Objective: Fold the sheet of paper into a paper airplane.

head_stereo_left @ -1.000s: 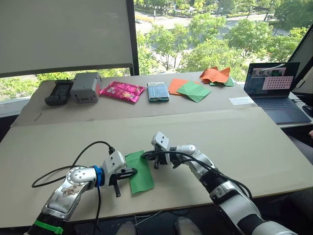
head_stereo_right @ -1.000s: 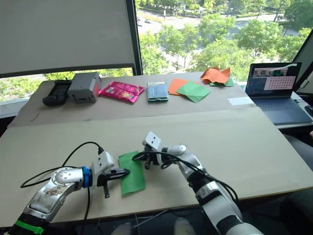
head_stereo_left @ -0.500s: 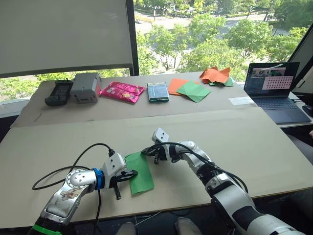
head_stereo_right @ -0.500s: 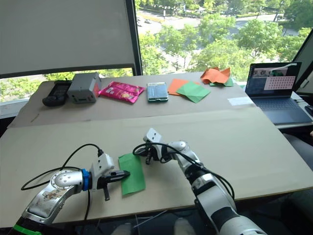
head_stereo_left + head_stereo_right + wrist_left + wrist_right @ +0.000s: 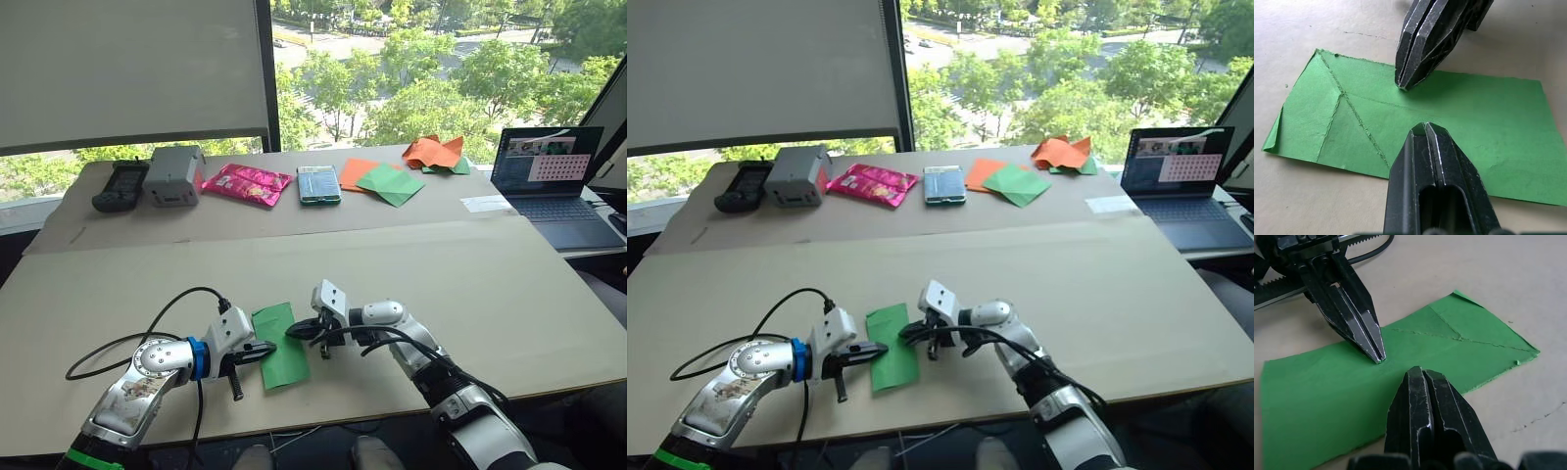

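The sheet of paper (image 5: 281,345) lies flat on the table as a long green strip, with diagonal creases at its far end (image 5: 1337,112). My left gripper (image 5: 266,348) is shut, and its tip rests on the strip's left edge near the middle. From the other side, my right gripper (image 5: 294,333) is also shut and presses its tip on the strip. In the left wrist view the two tips, left gripper (image 5: 1424,128) and right gripper (image 5: 1403,85), face each other a short gap apart on the green paper. No paper airplane is in view.
Along the far table stand a black controller (image 5: 120,184), a grey box (image 5: 173,174), a pink foil packet (image 5: 246,183), a teal packet (image 5: 317,183), orange and green sheets (image 5: 377,178) and crumpled orange paper (image 5: 431,150). A laptop (image 5: 554,176) stands at the right.
My right gripper has slid toward me along the strip, from its far end to its middle. The left gripper has stayed put.
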Controlling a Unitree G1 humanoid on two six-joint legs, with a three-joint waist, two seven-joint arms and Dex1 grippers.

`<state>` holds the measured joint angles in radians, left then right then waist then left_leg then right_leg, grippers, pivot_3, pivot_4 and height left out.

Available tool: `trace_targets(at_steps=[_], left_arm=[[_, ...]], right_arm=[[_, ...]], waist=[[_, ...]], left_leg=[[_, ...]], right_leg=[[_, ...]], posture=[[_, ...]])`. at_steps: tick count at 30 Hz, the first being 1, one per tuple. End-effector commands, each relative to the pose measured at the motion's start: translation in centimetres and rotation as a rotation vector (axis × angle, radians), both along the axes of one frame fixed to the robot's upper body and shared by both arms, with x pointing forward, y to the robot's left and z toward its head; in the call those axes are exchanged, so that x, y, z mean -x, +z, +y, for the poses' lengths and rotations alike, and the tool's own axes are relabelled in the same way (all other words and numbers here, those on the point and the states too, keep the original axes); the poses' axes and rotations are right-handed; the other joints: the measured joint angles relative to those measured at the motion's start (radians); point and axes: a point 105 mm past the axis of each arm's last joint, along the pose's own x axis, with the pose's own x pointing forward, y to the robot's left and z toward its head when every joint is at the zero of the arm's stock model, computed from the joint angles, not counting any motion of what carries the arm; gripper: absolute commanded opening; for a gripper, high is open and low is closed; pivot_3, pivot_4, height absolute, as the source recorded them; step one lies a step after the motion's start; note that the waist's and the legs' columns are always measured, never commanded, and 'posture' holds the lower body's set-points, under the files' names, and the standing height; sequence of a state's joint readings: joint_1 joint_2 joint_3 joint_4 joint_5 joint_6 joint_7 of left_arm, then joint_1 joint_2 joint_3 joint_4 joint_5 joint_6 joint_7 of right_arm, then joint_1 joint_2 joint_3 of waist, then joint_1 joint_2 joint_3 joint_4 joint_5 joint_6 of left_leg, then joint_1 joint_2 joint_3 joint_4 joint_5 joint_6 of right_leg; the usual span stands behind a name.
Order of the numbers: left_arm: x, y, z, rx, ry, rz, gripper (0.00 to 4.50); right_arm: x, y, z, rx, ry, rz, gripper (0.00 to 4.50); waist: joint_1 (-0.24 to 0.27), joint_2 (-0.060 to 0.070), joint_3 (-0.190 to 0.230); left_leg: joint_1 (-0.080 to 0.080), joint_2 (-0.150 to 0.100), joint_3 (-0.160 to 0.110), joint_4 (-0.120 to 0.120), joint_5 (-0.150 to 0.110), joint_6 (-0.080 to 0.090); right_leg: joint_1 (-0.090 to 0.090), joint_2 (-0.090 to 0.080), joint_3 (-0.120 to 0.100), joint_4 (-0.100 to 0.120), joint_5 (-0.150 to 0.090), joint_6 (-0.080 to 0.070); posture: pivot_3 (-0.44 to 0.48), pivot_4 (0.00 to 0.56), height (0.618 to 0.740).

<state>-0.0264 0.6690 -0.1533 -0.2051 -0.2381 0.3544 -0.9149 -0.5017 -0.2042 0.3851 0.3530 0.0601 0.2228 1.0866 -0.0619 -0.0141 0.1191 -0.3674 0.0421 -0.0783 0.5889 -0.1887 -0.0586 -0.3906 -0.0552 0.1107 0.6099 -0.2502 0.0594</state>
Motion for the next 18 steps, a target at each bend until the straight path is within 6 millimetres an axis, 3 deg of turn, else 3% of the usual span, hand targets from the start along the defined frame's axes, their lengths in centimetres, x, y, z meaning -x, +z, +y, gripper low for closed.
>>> trace_targets(at_steps=[1,7,18], left_arm=[[0.3,-1.0,0.6,-0.037,0.011,0.046,0.00],[0.2,-1.0,0.7,-0.041,0.008,0.045,0.00],[0.2,-1.0,0.9,-0.049,0.004,0.046,0.00]], right_arm=[[2.3,-2.7,-1.2,0.076,0.028,0.130,0.04],[5.2,-2.6,-1.9,0.079,0.097,0.175,0.04],[7.4,-2.9,-3.0,0.107,0.106,0.233,0.04]], waist=[[0.001,0.000,0.000],[0.011,0.000,0.000],[0.017,-0.002,0.000]], left_leg=[[0.000,0.000,0.000,0.000,0.000,0.000],[0.000,0.000,0.000,0.000,-0.001,-0.002],[0.000,0.000,0.001,0.000,-0.004,-0.006]], right_leg=[[0.000,0.000,0.000,0.000,0.000,0.000],[-0.001,-0.001,0.000,-0.001,-0.002,0.001],[-0.003,-0.002,-0.001,-0.003,-0.003,0.000]], posture=[[0.000,0.150,0.721],[0.000,0.150,0.721],[0.000,0.150,0.721]])
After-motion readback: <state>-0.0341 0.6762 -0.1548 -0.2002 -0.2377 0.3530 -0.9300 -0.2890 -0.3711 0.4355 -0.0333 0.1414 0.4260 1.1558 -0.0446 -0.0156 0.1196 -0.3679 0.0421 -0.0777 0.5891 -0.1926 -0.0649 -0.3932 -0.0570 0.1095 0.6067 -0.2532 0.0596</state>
